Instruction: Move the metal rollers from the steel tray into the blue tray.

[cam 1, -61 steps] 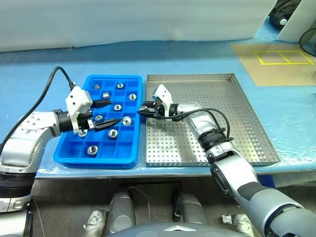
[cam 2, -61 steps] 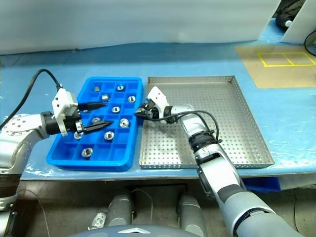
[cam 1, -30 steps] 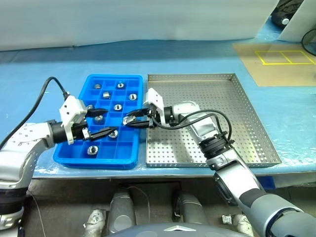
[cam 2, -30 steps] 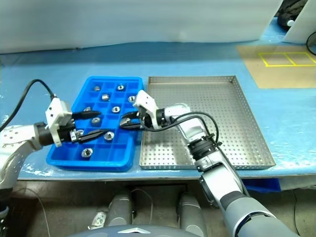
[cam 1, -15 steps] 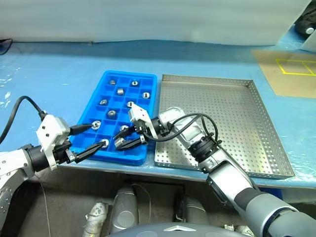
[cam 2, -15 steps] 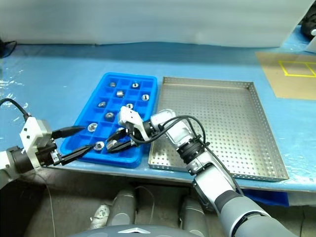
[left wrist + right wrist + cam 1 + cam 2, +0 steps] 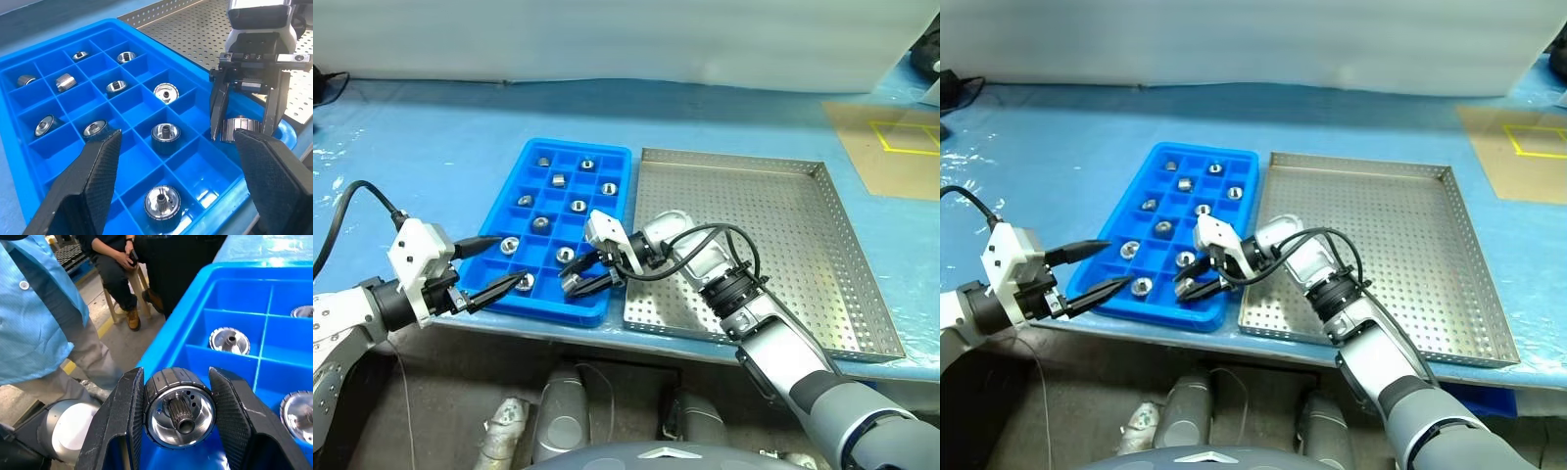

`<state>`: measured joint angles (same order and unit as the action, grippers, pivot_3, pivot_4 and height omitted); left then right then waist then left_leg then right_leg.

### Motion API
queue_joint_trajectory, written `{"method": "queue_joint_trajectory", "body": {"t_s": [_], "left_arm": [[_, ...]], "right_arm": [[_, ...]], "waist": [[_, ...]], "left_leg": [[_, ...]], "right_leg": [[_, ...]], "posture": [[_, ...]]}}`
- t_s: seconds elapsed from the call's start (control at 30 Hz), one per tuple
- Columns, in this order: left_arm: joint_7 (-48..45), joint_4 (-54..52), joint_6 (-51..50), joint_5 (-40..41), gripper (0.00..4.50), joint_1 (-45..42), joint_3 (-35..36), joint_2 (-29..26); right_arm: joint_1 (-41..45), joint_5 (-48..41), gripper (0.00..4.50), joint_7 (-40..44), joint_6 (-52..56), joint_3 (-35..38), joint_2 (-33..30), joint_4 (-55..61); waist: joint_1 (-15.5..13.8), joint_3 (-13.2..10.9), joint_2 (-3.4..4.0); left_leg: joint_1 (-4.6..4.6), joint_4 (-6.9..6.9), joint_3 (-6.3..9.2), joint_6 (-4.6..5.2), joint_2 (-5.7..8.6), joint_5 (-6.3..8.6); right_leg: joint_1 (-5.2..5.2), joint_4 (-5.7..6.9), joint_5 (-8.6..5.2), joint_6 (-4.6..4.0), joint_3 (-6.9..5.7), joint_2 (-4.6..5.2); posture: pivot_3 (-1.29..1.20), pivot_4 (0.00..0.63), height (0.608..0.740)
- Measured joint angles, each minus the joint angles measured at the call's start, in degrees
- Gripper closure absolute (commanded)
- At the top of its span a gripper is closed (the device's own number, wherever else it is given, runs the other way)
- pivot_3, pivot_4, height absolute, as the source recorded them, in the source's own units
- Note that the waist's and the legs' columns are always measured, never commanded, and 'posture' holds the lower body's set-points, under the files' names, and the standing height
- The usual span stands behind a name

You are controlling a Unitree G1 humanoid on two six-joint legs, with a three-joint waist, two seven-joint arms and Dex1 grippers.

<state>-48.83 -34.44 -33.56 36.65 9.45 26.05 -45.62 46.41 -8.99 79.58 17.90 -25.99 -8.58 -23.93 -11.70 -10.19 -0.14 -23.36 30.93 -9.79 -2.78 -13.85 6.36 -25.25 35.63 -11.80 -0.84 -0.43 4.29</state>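
The blue tray [image 7: 514, 176] lies left of the steel tray [image 7: 764, 211], their long sides almost touching. Several metal rollers [image 7: 578, 206] sit in separate compartments of the blue tray. My right gripper [image 7: 576, 278] reaches leftward over the blue tray's near right corner, shut on one metal roller [image 7: 180, 413] held between its fingers [image 7: 122, 431]. The left wrist view shows that roller [image 7: 238, 136] just above a corner compartment. My left gripper [image 7: 511, 258] hovers at the blue tray's near left corner, open, with nothing between its fingers [image 7: 93, 181].
Both trays rest on a table with a blue cover [image 7: 421, 137], close to its near edge [image 7: 636, 348]. A brown mat with yellow lines [image 7: 901, 147] lies far right. In the right wrist view a seated person [image 7: 122, 264] and a person in light blue clothing [image 7: 39, 308] are beyond the table.
The whole view has shifted. My right gripper moved from the steel tray's left edge across to the blue tray's near right corner. My left gripper drew back toward the near left corner, still open.
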Motion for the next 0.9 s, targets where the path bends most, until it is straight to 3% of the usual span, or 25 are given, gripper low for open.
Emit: {"method": "queue_joint_trajectory", "body": {"t_s": [0.13, 0.27, 0.63, 0.9], "left_arm": [[-0.9, 1.6, 0.5, -0.3, 0.66, -1.7, -1.6, -0.5], [-1.3, 2.9, 0.9, -0.6, 0.66, -2.6, -1.9, -0.8], [-4.3, 9.4, 3.2, -2.2, 0.66, -10.5, -7.3, -1.6], [-8.3, 20.9, 8.2, -6.2, 0.66, -24.4, -17.7, 1.2]], "right_arm": [[-0.4, 0.0, 2.85, -0.5, 0.0, 0.0, -0.3, 0.2], [-1.4, 0.0, 1.6, -0.5, -0.3, 0.0, -1.0, 0.2], [-1.0, -0.4, 1.6, -7.3, 1.0, 4.4, -1.7, 1.3], [-0.4, -4.5, 1.6, -12.2, 8.3, 13.8, -9.2, 10.9]], "waist": [[0.2, 0.0, -0.01], [0.3, 0.0, -0.01], [1.2, 0.0, -0.02], [3.2, 0.0, -0.04]], "left_leg": [[0.01, 0.0, 0.0, 0.0, -0.01, 0.0], [0.02, 0.02, 0.0, 0.0, -0.01, 0.0], [0.03, 0.09, -0.01, -0.03, 0.01, -0.02], [0.08, 0.27, -0.03, -0.07, 0.04, -0.06]], "right_leg": [[0.01, 0.0, 0.0, -0.01, 0.01, -0.01], [0.01, 0.03, 0.0, 0.0, 0.01, -0.01], [0.06, 0.11, 0.03, -0.03, 0.0, -0.01], [0.18, 0.13, 0.24, -0.35, 0.04, 0.0]], "posture": [[0.29, 0.15, 0.74], [0.27, 0.15, 0.74], [0.14, 0.15, 0.74], [-0.06, 0.15, 0.74]]}}
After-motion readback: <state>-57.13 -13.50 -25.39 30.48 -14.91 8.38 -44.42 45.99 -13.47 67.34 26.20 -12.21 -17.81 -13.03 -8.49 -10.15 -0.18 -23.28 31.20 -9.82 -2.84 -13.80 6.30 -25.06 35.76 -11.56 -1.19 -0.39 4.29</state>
